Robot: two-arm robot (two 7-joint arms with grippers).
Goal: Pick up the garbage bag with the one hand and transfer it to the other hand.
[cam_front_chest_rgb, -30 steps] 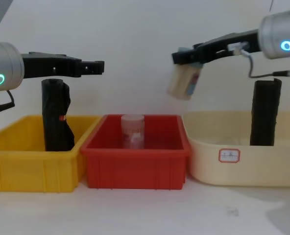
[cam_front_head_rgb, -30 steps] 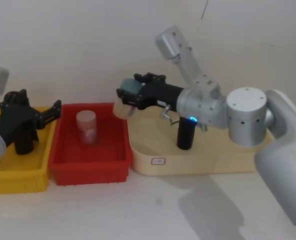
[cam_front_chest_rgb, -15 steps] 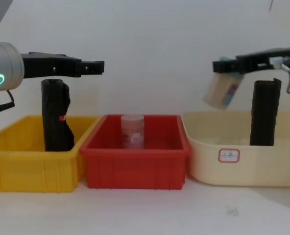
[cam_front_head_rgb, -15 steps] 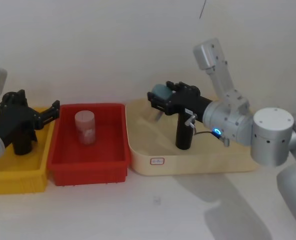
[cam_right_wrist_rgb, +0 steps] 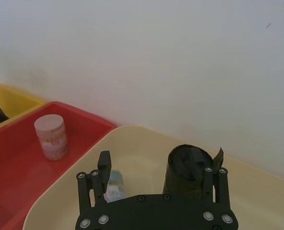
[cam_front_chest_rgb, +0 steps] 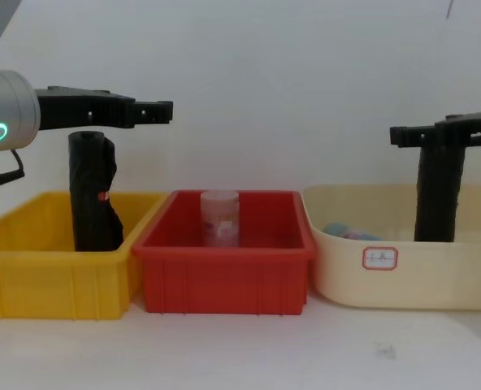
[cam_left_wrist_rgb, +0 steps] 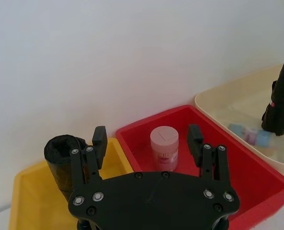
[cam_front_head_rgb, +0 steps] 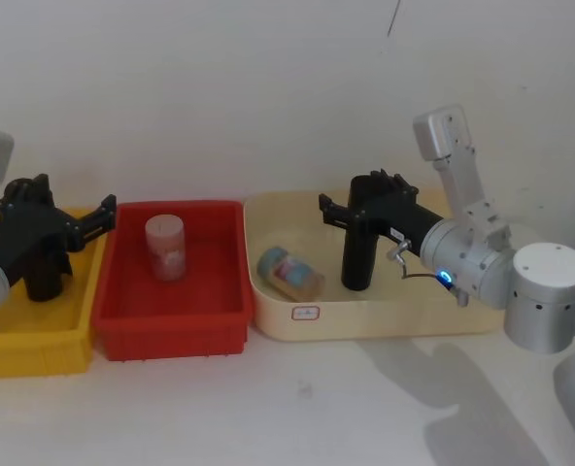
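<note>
The garbage bag (cam_front_head_rgb: pixel 357 262) is a smooth black roll standing upright in the cream bin (cam_front_head_rgb: pixel 394 320), seen from the side as the garbage bag (cam_front_chest_rgb: pixel 438 195). My right gripper (cam_front_head_rgb: pixel 351 209), on the blue-ringed arm, is open at the height of the roll's top. In the right wrist view the roll's top (cam_right_wrist_rgb: pixel 187 165) sits between the fingers of the right gripper (cam_right_wrist_rgb: pixel 161 165), nearer one of them. My left gripper (cam_front_head_rgb: pixel 98 216), on the green-ringed arm, hangs open over the yellow bin (cam_front_head_rgb: pixel 25 340), far from the bag; it shows as the left gripper (cam_front_chest_rgb: pixel 155 110) and the left gripper (cam_left_wrist_rgb: pixel 147 136).
A lumpier black roll (cam_front_chest_rgb: pixel 93 195) with a red mark stands in the yellow bin. A pale jar (cam_front_head_rgb: pixel 167 248) stands in the red bin (cam_front_head_rgb: pixel 171 325) between the two others. A cream and blue bottle (cam_front_head_rgb: pixel 289 273) lies on its side in the cream bin, left of the bag.
My right gripper carried the bottle from above the red bin over the cream bin and let it go. The bottle now lies in the bin, and the gripper has moved right to the bag.
</note>
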